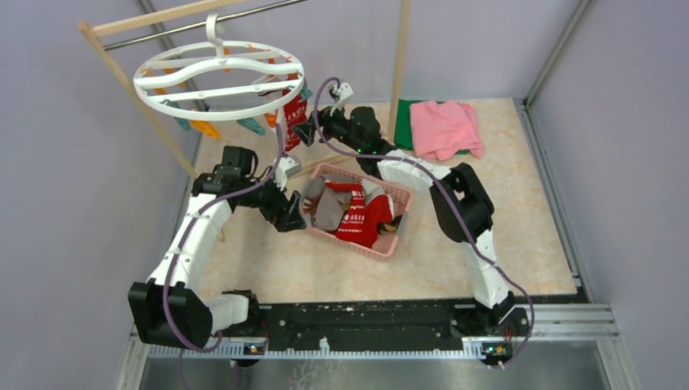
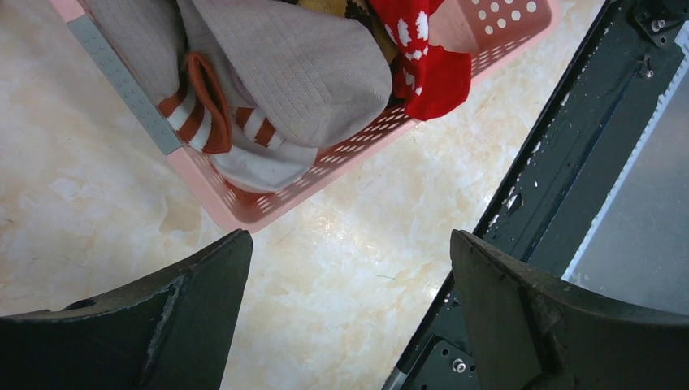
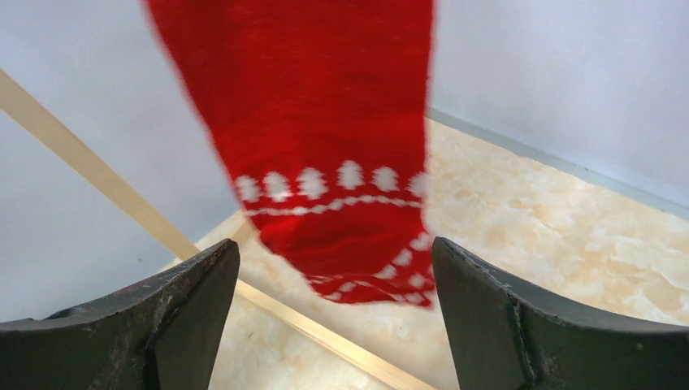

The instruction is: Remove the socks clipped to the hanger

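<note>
The red sock (image 3: 325, 122) hung long-axis down from the hanger (image 1: 218, 81), just beyond the released jaws of my right gripper (image 3: 333, 248), while my left gripper (image 2: 349, 244), likewise released, sat farther off by the basket (image 2: 244, 213).

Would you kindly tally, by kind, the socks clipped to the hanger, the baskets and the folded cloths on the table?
Red sock on the hanger: 1
Pink basket: 1
Folded cloths: 2, a pink cloth and a green cloth
Total: 4
</note>
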### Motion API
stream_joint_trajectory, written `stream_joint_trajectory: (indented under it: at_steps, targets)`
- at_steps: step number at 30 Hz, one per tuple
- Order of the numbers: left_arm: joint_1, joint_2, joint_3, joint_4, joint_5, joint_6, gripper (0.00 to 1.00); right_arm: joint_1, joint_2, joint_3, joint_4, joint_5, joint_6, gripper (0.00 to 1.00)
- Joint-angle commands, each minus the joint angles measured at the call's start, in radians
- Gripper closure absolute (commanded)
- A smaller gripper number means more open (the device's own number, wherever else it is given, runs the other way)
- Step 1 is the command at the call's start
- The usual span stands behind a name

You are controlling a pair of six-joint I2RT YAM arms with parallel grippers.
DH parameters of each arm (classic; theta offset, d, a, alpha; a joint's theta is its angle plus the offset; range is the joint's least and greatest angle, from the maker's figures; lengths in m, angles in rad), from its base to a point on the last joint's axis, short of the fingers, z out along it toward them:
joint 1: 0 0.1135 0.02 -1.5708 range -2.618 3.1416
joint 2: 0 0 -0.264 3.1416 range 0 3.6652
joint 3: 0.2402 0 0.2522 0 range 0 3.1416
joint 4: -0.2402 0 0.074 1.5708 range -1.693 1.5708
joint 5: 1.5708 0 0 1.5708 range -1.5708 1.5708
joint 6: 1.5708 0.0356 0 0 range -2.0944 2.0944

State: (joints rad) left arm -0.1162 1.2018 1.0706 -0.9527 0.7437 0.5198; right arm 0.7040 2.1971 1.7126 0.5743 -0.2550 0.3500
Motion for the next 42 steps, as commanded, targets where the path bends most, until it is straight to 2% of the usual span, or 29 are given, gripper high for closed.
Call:
stream_joint_trajectory:
  at_steps: [1, 6, 11, 14, 18, 21, 29, 36, 42]
  targets:
    - [0.009, -0.017, 0.042, -0.005, 0.035, 0.031, 0.03, 0.030, -0.001, 0.098, 0.049, -0.008, -0.026, 0.13]
    - [0.009, -0.018, 0.057, -0.022, 0.043, 0.028, 0.03, 0.020, 0.064, 0.209, 0.023, 0.075, -0.024, 0.23]
    - [0.009, -0.019, 0.069, -0.030, 0.043, 0.028, 0.03, 0.001, 0.140, 0.335, 0.007, 0.050, 0.011, 0.33]
    - [0.009, -0.022, 0.078, -0.037, 0.039, 0.032, 0.04, -0.011, 0.177, 0.402, -0.029, 0.011, 0.035, 0.51]
    - [0.010, -0.022, 0.084, -0.035, 0.044, 0.028, 0.04, -0.011, 0.171, 0.400, -0.051, 0.014, 0.020, 0.84]
    - [0.010, -0.021, 0.087, -0.030, 0.049, 0.022, 0.04, -0.011, 0.116, 0.337, -0.036, 0.016, 0.013, 0.99]
    - [0.010, -0.032, 0.098, 0.028, 0.117, -0.046, 0.06, -0.013, -0.110, 0.084, 0.029, -0.001, 0.019, 1.00]
    - [0.009, -0.059, 0.082, 0.132, 0.140, -0.142, 0.06, 0.002, -0.321, -0.099, -0.053, -0.023, 0.051, 1.00]
    - [0.005, -0.077, 0.060, 0.304, 0.166, -0.265, 0.06, 0.073, -0.440, -0.131, -0.234, 0.066, 0.030, 1.00]
